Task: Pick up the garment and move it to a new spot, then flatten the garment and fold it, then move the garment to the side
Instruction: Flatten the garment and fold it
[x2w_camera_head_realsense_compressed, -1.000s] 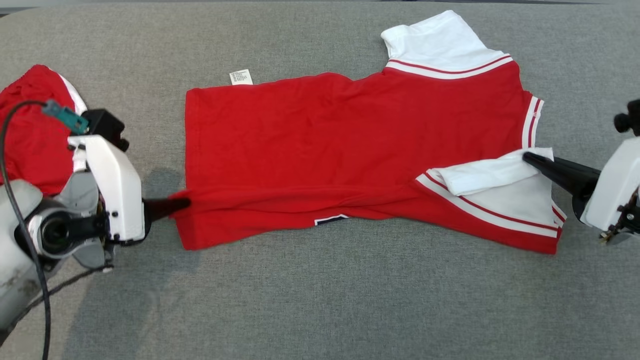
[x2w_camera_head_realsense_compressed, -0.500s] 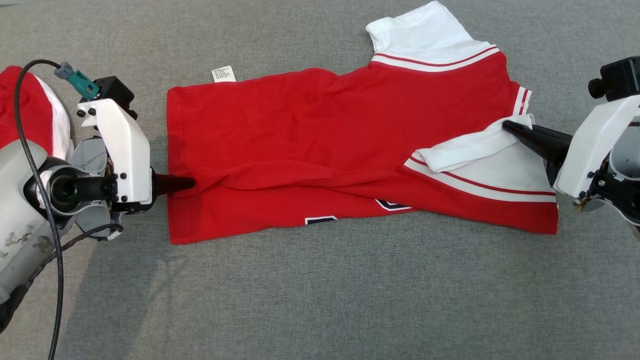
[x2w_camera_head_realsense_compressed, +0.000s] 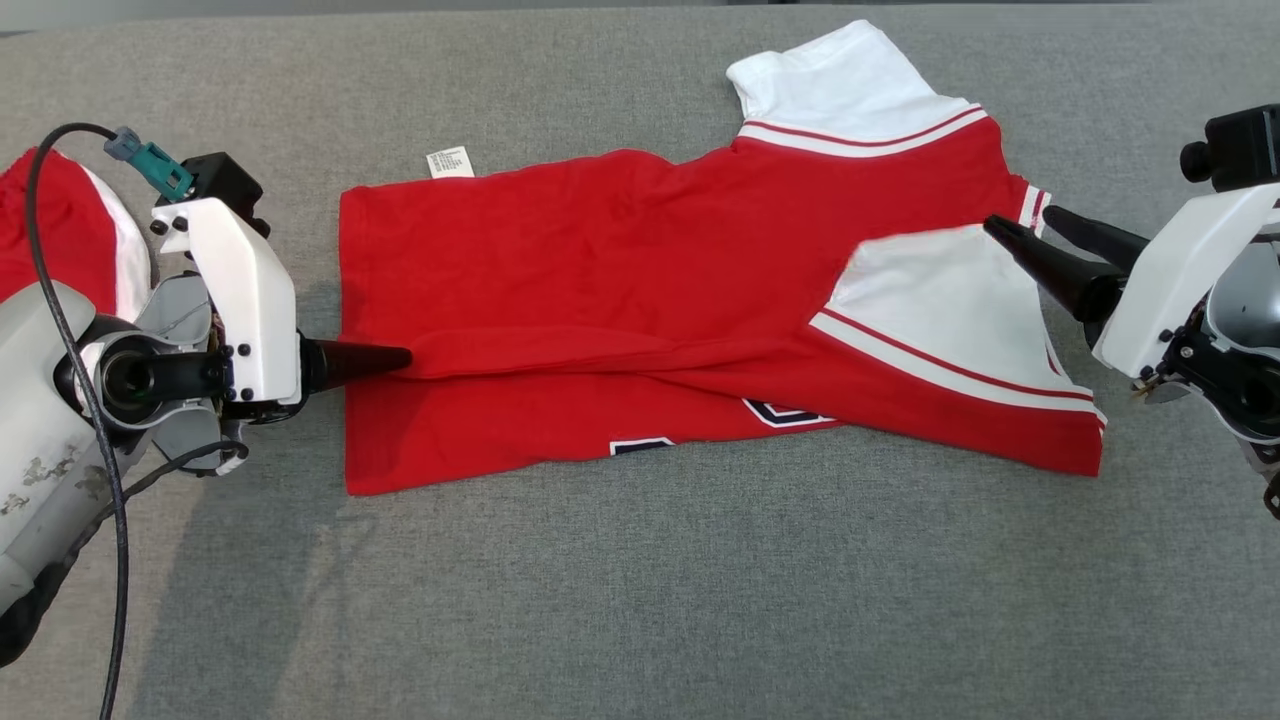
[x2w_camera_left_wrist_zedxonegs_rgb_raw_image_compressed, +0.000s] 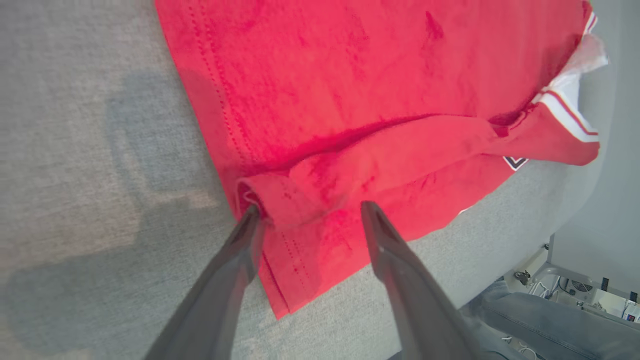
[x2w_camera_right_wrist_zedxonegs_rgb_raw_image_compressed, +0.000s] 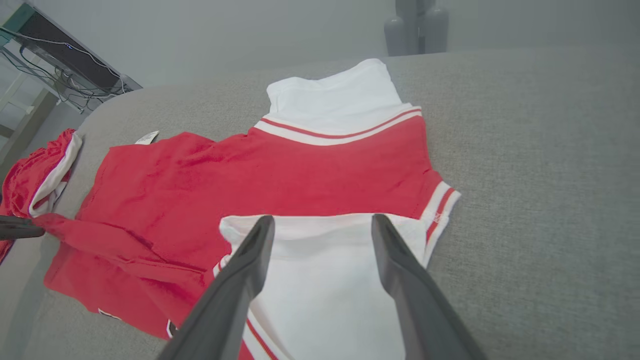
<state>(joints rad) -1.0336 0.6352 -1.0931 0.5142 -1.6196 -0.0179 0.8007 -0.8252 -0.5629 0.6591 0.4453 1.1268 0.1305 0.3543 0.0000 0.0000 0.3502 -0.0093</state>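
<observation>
Head view: the garment (x2w_camera_head_realsense_compressed: 640, 260) lies in the middle of the grey padded surface (x2w_camera_head_realsense_compressed: 640, 600), closer to the far edge. Its letters are mostly hidden under the cloth. Only small dark, white-edged bits (x2w_camera_head_realsense_compressed: 790, 412) peek out along the near side, too little to read. Red shorts (x2w_camera_head_realsense_compressed: 60, 230) sit at the left edge, cut off by the picture and partly hidden behind the left arm.

The garment's long side runs from left to right. Its bottom hem points left and its striped neck points right. One white sleeve (x2w_camera_head_realsense_compressed: 850, 80) points to the far edge. The other white sleeve (x2w_camera_head_realsense_compressed: 940, 300) lies folded over the red part. A small white label (x2w_camera_head_realsense_compressed: 450, 162) sticks out at the far left corner of the shirt. A long raised fold runs from the hem toward the folded sleeve.

The left gripper (x2w_camera_left_wrist_zedxonegs_rgb_raw_image_compressed: 308, 206) is spread wide, one fingertip (x2w_camera_left_wrist_zedxonegs_rgb_raw_image_compressed: 250, 215) touching the rolled hem. The right gripper (x2w_camera_right_wrist_zedxonegs_rgb_raw_image_compressed: 322, 217) is also spread wide over the folded sleeve, holding nothing.

The surface is rough grey cloth. Behind it are a pale wall and a desk with wires (x2w_camera_right_wrist_zedxonegs_rgb_raw_image_compressed: 60, 65).
</observation>
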